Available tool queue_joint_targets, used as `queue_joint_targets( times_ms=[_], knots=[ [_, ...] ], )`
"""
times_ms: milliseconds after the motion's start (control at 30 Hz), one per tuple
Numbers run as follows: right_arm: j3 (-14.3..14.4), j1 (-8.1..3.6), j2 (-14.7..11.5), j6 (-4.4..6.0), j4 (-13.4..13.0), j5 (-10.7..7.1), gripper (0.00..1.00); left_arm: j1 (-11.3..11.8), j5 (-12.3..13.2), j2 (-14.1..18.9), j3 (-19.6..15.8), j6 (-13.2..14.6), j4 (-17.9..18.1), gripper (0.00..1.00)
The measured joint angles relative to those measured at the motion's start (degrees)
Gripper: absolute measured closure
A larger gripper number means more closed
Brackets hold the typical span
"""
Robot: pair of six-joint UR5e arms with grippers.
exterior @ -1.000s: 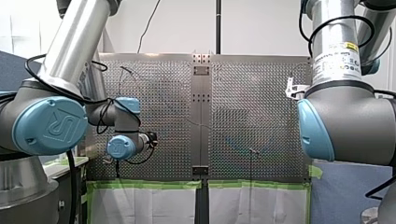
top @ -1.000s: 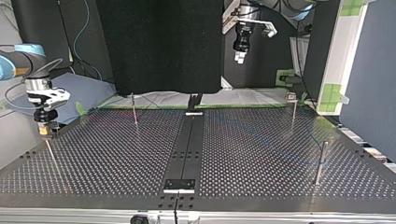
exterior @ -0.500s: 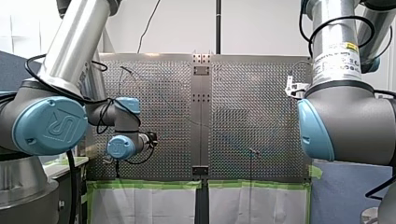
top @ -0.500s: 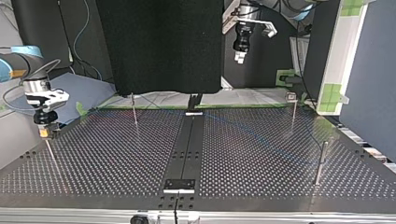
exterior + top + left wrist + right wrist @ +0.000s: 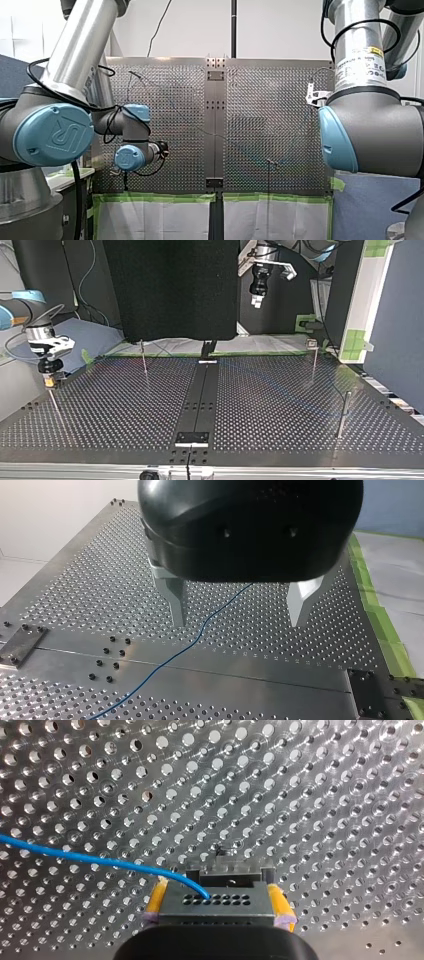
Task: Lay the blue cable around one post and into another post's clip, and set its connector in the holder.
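While my right claw [image 5: 218,906] clamps the black connector [image 5: 220,899] between its yellow pads [image 5: 156,900], my left claw [image 5: 238,611] hangs open and holds nothing. The blue cable [image 5: 95,861] enters the connector's face of small holes and runs off to one side over the perforated worktop [image 5: 310,795]. Connector sits close above the worktop; contact: can't tell.

Top view: right claw [image 5: 49,381] is low at the view's left edge of the worktop [image 5: 280,410], right at the top of a thin post [image 5: 55,407]. Touching it or not: can't tell. Left claw [image 5: 256,292] is high up past the far edge, right of centre, well apart from the right one.

Left wrist view: metal fingers [image 5: 176,600] are spread wide. The cable [image 5: 200,632] lies on the worktop [image 5: 75,595] below, passing between them and crossing the plain centre strip [image 5: 225,667]. Claw is above it, no contact.

Other posts in top view: far-left post [image 5: 144,359] midway along the left board's far edge, clip post [image 5: 312,344] at far right with a small head, near-right post [image 5: 342,412]. Cable is too faint there to trace against any of them.
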Motion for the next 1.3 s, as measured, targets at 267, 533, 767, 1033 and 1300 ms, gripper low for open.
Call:
queue_joint_targets(
  times_ms=[267,533,767,1033,1300],
  knots=[
    [-0.70,-0.02,0.19,-0.15,0.14,-0.61,1.00,0.00,-0.02,-0.03,0.02,0.00,0.00,0.00],
    [-0.82,-0.19,0.28,-0.05,-0.67,-1.49,1.00,0.05,0.00,0.01,0.02,-0.01,0.00,0.00],
    [-0.85,-0.61,0.30,0.09,-1.18,-2.02,1.00,0.06,0.06,0.00,0.19,-0.01,-0.11,0.00],
    [-0.85,-0.97,0.51,0.17,-1.40,-2.52,1.00,0.05,0.05,0.00,0.40,-0.01,-0.43,0.00],
    [-0.86,-1.06,0.75,0.18,-1.55,-2.60,1.00,0.07,0.07,0.01,0.47,-0.01,-0.61,0.00]
  ],
)
